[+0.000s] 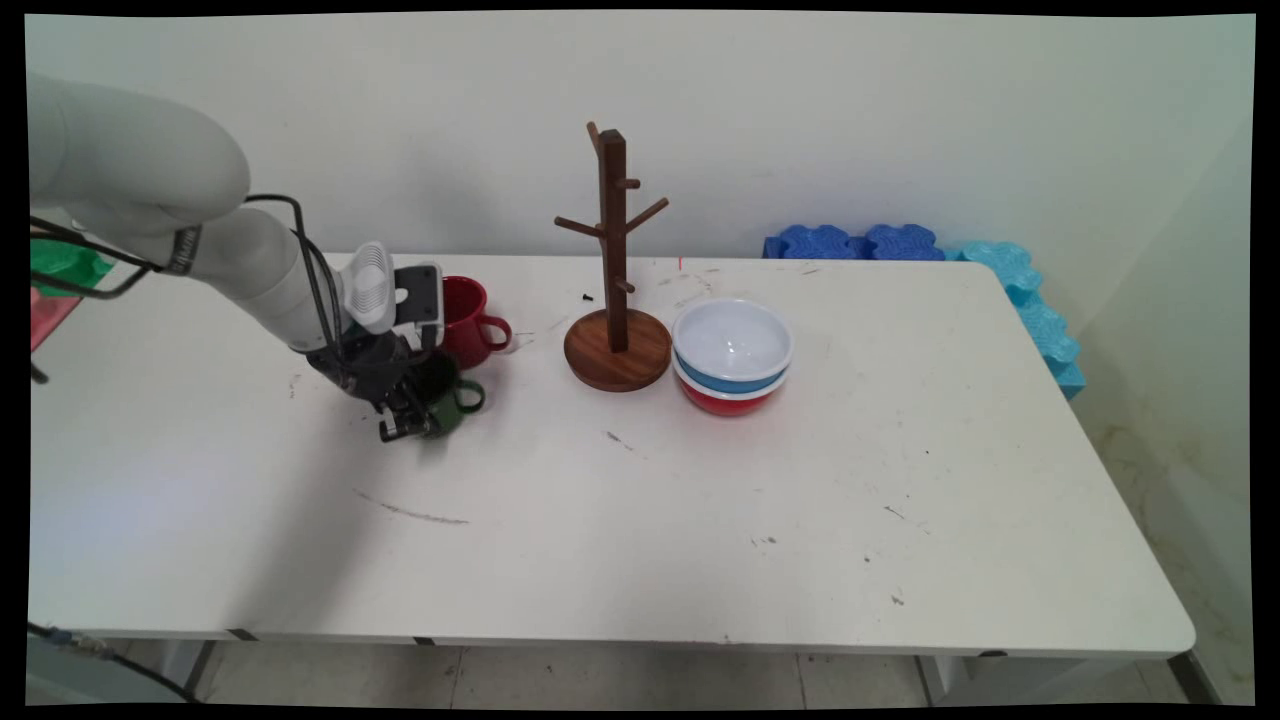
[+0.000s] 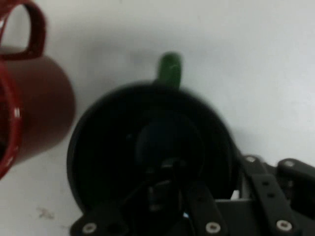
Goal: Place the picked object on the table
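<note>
Left of centre on the tabletop [image 1: 700,520], the gripper [image 1: 405,425] is clamped on the green mug's [image 1: 450,400] rim, handle pointing right, mouth up, red mug [image 1: 465,315] just behind, with bare surface toward the frame's bottom.
</note>
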You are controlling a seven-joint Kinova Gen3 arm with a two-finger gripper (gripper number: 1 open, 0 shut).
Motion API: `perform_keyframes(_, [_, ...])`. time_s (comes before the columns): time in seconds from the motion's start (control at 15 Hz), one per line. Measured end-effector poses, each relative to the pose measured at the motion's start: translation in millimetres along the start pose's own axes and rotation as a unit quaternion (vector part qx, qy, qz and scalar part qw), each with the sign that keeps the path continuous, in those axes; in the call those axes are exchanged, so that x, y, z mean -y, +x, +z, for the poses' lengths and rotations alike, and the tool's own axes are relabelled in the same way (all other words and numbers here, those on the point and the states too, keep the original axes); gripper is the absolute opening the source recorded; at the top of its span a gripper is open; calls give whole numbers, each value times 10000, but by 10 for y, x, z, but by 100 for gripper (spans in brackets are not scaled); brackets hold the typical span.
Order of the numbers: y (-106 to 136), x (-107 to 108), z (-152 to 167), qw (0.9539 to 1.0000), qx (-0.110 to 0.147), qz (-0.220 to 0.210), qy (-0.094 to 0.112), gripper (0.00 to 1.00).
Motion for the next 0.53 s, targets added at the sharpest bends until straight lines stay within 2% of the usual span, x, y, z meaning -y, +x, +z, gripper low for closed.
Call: perform_keyframes(0.53, [25, 11, 48, 10000, -22, 37, -31, 100])
